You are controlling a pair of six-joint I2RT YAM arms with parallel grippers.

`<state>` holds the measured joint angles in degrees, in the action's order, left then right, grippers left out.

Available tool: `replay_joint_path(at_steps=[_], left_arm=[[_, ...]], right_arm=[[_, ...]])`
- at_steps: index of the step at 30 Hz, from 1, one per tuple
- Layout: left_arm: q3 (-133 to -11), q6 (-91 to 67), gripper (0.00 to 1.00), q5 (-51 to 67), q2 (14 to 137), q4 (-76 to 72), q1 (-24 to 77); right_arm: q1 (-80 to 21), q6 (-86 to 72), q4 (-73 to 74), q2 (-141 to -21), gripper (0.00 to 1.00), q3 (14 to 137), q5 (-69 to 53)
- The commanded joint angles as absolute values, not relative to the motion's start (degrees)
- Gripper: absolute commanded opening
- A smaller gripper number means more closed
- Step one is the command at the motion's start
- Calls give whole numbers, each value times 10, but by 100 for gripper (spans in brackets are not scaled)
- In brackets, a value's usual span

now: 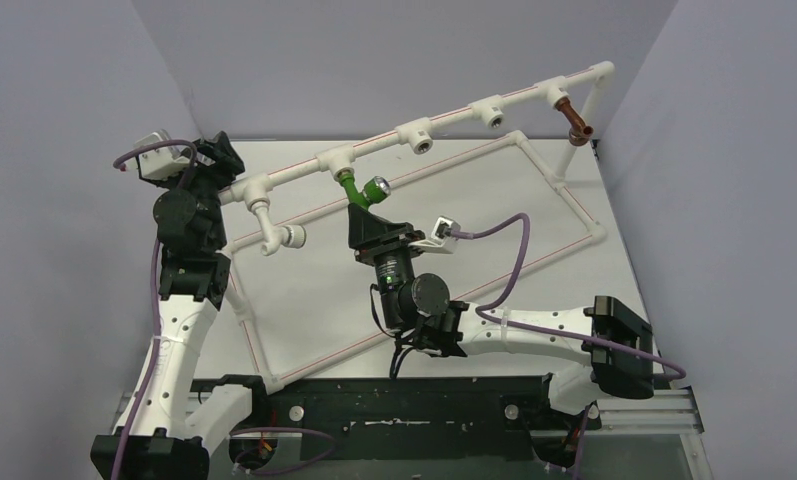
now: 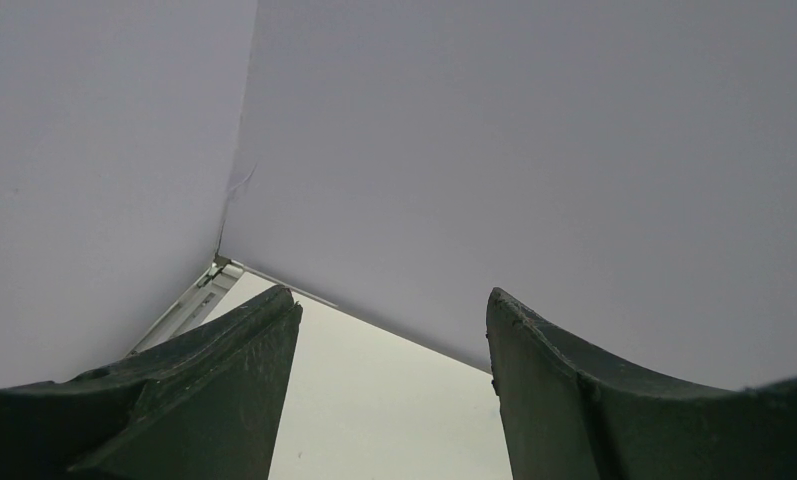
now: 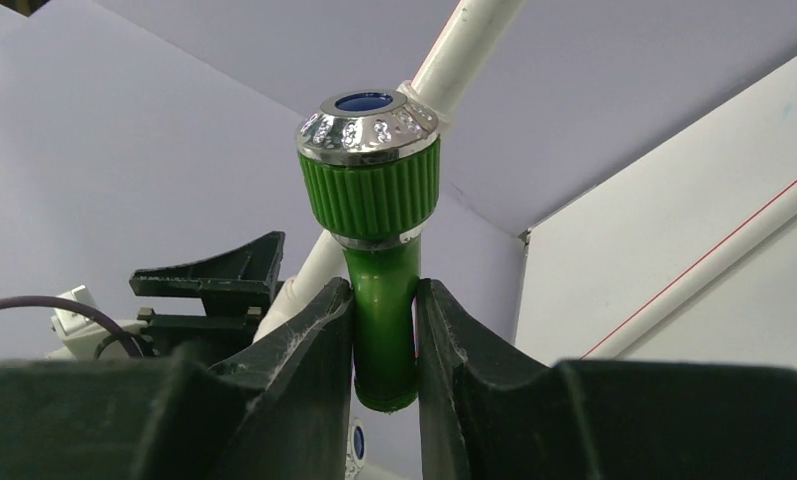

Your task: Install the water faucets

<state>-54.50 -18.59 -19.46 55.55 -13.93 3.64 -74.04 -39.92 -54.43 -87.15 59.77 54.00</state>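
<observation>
The white table is covered by a white pipe frame, whose upper rail is raised from the left edge toward the far right corner. The left gripper is held near the far left corner, its fingers spread apart around nothing. The right gripper is clamped on the stem of the green faucet, which is placed against a tee socket at mid-rail. The reddish-brown faucet is hung from the rail's right end.
</observation>
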Motion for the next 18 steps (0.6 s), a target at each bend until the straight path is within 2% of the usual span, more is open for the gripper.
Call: replay_joint_path(at_steps=[1,10,18], left_arm=[[-483,-172,66,-165,564,50,40],[-481,-173,66,-164,559,47,40],[-479,-173,66,-163,558,47,40]], right_arm=[[-722,-553,-557,-893,0,615,495],[-724,-656,-573,-901,0,602,486],[-728,-640,-581,-896,0,599,479]])
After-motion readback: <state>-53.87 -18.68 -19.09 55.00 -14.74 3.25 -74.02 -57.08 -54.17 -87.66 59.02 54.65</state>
